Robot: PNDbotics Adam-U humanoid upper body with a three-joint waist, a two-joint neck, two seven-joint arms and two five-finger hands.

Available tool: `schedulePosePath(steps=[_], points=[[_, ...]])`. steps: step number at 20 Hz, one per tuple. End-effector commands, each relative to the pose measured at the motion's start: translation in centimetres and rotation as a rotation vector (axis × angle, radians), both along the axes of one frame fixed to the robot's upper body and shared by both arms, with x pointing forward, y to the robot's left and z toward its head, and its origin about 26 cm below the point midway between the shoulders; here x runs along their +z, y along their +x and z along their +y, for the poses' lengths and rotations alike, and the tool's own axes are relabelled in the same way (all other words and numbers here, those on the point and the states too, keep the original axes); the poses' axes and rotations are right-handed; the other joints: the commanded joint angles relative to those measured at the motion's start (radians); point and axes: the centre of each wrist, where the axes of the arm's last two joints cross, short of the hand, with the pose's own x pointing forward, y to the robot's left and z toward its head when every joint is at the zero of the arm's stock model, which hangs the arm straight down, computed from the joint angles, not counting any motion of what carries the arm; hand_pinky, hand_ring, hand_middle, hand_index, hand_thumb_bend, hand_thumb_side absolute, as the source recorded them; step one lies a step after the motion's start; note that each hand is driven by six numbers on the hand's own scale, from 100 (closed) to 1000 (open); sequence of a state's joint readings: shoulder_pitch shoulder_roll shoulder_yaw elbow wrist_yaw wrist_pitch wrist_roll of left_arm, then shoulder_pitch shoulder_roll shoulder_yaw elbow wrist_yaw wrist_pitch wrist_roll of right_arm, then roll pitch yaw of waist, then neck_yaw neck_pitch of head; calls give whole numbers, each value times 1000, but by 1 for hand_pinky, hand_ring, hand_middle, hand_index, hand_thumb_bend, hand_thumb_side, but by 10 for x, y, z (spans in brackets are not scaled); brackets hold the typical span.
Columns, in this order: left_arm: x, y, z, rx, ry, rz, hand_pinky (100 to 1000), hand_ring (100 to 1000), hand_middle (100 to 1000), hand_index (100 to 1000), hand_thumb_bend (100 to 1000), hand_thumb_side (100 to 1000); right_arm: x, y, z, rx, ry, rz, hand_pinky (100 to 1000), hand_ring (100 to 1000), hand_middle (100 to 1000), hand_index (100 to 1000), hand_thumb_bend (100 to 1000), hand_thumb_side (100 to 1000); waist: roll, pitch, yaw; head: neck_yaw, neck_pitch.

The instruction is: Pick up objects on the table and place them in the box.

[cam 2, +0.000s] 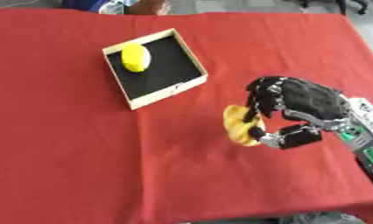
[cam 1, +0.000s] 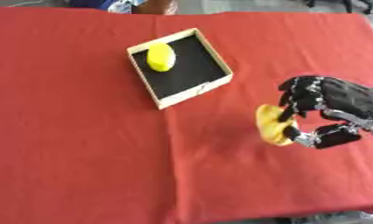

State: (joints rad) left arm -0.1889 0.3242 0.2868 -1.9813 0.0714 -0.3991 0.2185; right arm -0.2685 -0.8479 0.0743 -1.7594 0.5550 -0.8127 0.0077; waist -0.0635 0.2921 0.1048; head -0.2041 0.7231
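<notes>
Right hand [cam 2: 297, 107] around yellow object [cam 2: 239, 124]

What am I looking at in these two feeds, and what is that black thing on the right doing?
Both pictures come from one stereo camera in the robot's head, looking down at the table: a left eye view and a right eye view of the same moment, so they nearly match. The black and silver thing is the robot hand on its right arm, coming in from the right side. Its fingers and thumb are curled round a yellow object, which sits between them above the red tablecloth. The object is lifted, not touching the cloth. Farther back and to the left is an open box with pale walls and a black floor. A second yellow object already lies inside it, near the far corner. The left hand shows in neither view.
</notes>
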Motion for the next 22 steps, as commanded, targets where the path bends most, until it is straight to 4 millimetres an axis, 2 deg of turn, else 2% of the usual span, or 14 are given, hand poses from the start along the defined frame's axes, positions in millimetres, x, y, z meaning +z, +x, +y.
schedulePosePath(steps=[1,2,3,7,11,16,22], points=[[11,-1,-1,-13,29,-31,903,744,815,877,202,757,41,6,3,25,3,-65,771,609,316,478,100,198,4,-22,5,-6,-11],[11,-1,-1,-17,30,-31,903,744,815,877,204,759,50,10,7,35,16,-78,769,608,346,478,100,245,4,-22,8,-8,-12],[11,-1,-2,-20,31,-31,903,744,815,877,201,757,59,15,12,43,29,-90,770,608,354,479,100,194,5,-23,12,-9,-12],[11,0,-3,-31,34,-32,903,744,815,877,199,757,87,37,30,64,48,-89,773,610,374,489,100,198,7,-21,27,-16,-15],[13,1,-6,-50,35,-37,903,744,816,877,199,757,110,74,49,45,47,-53,776,611,378,492,100,198,10,-17,46,-28,-18],[17,4,-11,-81,38,-52,902,744,816,877,198,756,102,125,67,-8,42,33,783,618,392,507,100,198,13,-8,65,-42,-27],[20,6,-14,-106,38,-61,902,743,816,877,196,758,81,157,94,-28,25,92,786,623,399,517,100,198,14,2,84,-65,-32]])
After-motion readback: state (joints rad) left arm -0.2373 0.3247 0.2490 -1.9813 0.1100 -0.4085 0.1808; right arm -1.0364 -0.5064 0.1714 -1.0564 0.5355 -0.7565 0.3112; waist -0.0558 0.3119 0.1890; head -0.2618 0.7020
